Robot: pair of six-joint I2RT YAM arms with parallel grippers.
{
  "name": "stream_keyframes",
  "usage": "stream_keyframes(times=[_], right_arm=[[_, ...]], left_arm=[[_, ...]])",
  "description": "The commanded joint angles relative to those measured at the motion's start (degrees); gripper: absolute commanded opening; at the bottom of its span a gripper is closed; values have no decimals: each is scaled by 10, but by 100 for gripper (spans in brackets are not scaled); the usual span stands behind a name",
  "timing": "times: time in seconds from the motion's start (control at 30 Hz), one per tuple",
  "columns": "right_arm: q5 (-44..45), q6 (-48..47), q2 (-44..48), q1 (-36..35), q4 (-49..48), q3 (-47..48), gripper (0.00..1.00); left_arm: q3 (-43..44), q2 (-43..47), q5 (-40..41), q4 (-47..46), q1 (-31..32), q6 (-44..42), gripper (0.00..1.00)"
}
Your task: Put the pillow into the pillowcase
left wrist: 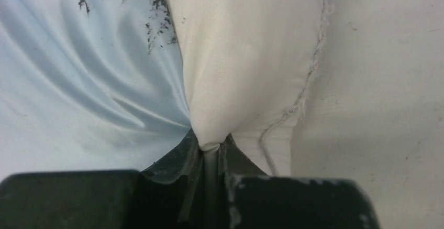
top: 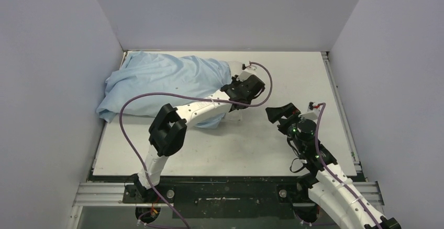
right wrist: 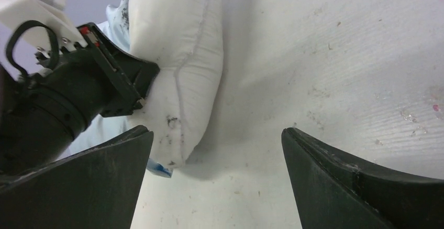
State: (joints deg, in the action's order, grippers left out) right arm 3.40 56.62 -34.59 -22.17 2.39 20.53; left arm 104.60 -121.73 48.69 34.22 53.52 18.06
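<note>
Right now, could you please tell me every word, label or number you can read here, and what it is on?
No text can be read in any view.
On the white plate at the top left of the right wrist view: a small grey marking, too blurred to read.
On the pillowcase: dark specks, smudges rather than letters.

Scuffed white table [top: 293, 77] — lilac walls [top: 225, 9]

The pillowcase [top: 157, 79] is spread far left on the desk [top: 293, 77], the pillow [top: 236, 67] lodged inside, one end protruding rightward at the left hand [left wrist: 210, 148]; the right hand [right wrist: 217, 133] is set apart, nearer.
</note>
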Motion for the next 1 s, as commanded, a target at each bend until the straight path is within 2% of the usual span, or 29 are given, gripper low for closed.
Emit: stream_keyframes(times=[0.0, 0.17, 0.27, 0.33, 0.43, 0.5, 0.63, 0.73, 0.83, 0.97], right_arm=[[-44, 15, 1, 3, -52, -6, 99], [-100, 36, -41, 3, -150, -13, 95], [-142, 59, -101, 3, -223, -16, 90], [-161, 93, -145, 4, -280, -20, 83], [-176, 143, -217, 3, -383, -24, 65], [-178, 164, -264, 2, -423, -14, 58], [-165, 164, -343, 4, -470, 13, 58], [-192, 149, -396, 6, -514, 45, 62], [-207, 165, -423, 4, -559, 59, 71], [-182, 185, -429, 2, -567, 57, 73]], left_arm=[[26, 71, -24, -12, -10, -50, 0], [115, 133, -85, -2, -12, -76, 0], [165, 155, -116, 18, -11, -73, 0], [190, 168, -131, 27, -11, -63, 0], [213, 188, -152, 30, -10, -46, 0], [223, 200, -167, 26, -11, -37, 0], [225, 226, -190, 15, -11, -23, 0], [221, 236, -198, 16, -11, -16, 0], [218, 243, -201, 22, -11, -13, 0], [199, 255, -198, 12, -11, -12, 0]])
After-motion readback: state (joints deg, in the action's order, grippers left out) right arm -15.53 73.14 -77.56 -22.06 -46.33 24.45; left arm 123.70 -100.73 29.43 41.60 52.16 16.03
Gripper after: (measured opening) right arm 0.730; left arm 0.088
